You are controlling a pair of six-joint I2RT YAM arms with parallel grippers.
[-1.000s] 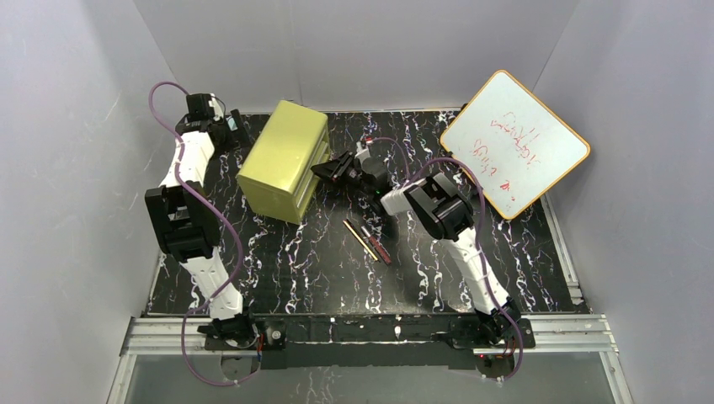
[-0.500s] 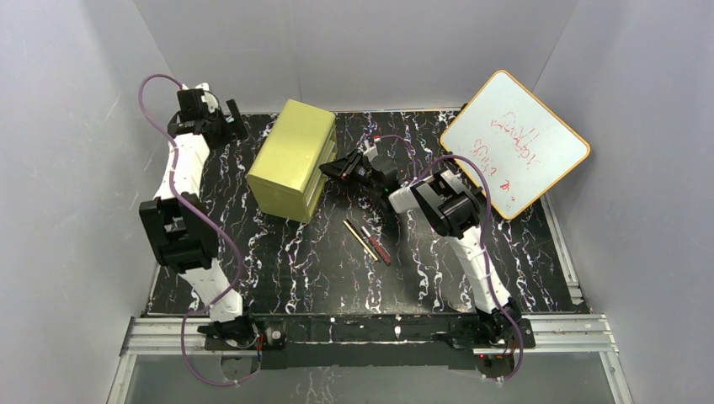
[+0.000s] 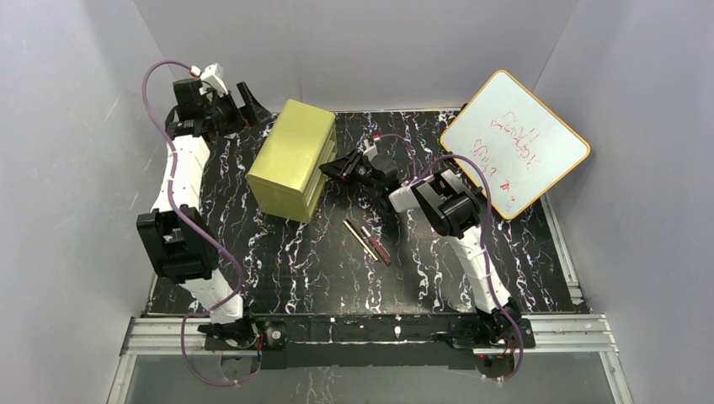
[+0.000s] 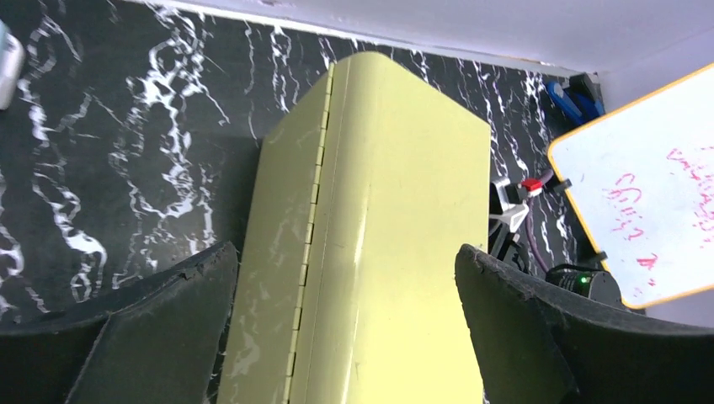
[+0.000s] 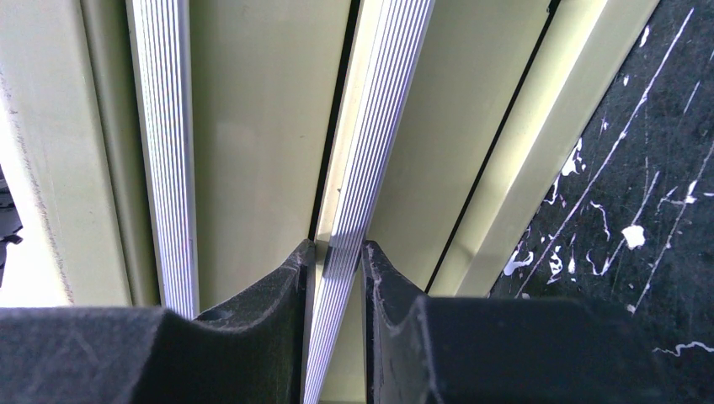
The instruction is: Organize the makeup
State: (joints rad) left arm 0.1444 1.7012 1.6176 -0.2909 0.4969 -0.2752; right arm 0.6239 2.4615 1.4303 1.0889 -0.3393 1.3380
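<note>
At the drawer front: right gripper (image 5: 335,282) has its two fingers pinched on a ribbed silver handle rail (image 5: 358,168) of the olive-green drawer box (image 3: 290,158). The rail sits squarely between the pads. Only thin dark seams show between the drawer fronts.

Left gripper (image 3: 245,98) hangs raised behind the box's back-left corner, fingers spread wide, nothing between them. Its wrist view looks down the box lid and hinge line.

Makeup in view: gold pencil (image 3: 360,239) and dark red pencil (image 3: 376,244), lying flat just beside each other on the black marbled table (image 3: 320,269), near the box front and below the right wrist. Discs and palette not seen in any view; cannot tell where they are.

Orange-framed whiteboard (image 3: 514,141) leans at the back right, well apart.

Handling, judged:
- Pencils: light, stiff, thin, smooth; likely to roll or skate under a finger. Take each across mid-shaft, fingers crosswise to its length. They lie close, so grabbing both is a risk.
- Rail: rigid, ribbing should hold well. The box looks light and may slide with the drawer unless braced.
</note>
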